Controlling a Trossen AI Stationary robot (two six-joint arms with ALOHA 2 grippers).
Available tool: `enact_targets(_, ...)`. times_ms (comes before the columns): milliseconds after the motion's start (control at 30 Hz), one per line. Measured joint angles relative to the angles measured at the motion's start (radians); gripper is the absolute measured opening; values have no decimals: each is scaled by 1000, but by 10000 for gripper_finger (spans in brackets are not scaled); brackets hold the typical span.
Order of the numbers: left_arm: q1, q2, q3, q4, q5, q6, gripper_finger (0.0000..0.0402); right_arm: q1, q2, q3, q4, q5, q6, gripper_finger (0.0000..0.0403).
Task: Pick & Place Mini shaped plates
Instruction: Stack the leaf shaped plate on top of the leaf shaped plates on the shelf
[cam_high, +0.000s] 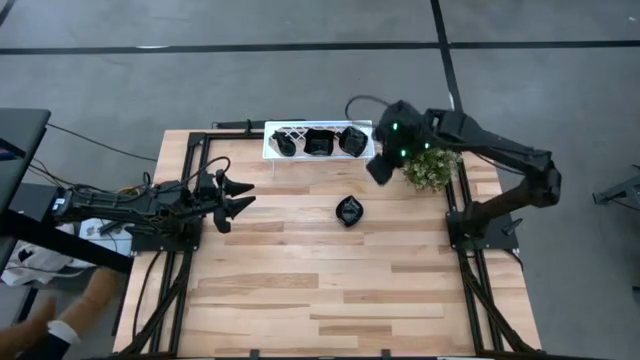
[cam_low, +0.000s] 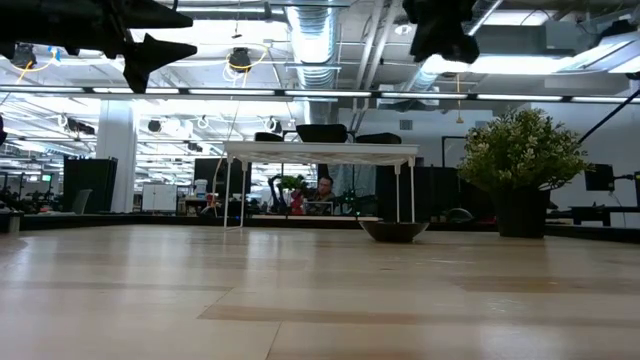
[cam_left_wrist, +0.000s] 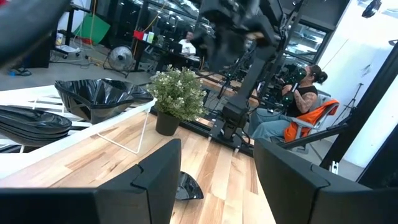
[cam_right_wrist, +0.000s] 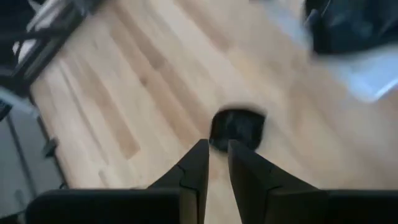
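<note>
High view: we list one small glossy black dish (cam_high: 349, 211) alone mid-surface, near the right gripper (cam_high: 380, 168), jaws narrow, empty; left gripper (cam_high: 238, 194), farther, jaws wide.

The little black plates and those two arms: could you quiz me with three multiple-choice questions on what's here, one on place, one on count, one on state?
1. Where does the lone plate lie?
A. On the bare wooden table
B. Inside the plant pot
C. On the floor

2. How many plates sit on the white rack?
A. None
B. Three
C. Seven

3. How do the left tool's fingers stand?
A. Clamped on a plate
B. Spread apart, holding nothing
C. Gripping the plant

Answers:
1 A: the high view shows it alone on the wood, in front of the rack.
2 B: three dark dishes line the rack.
3 B: its two fingers fork apart with only table beneath.
</note>
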Motion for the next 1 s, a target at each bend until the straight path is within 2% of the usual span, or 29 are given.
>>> enact_targets(167,0,0,0,0,0,0,204,140,33,0,-121,75,162,56)
enact_targets(400,0,0,0,0,6,-1,204,286,144,0,-235,108,301,56)
enact_targets(700,0,0,0,0,20,-3,204,360,307,-5,-273,180,354,56)
enact_targets(867,0,1,0,0,43,-3,204,382,297,-122,-184,193,434,56)
enact_targets(1000,0,2,0,0,60,-3,204,400,214,-267,-69,192,550,56)
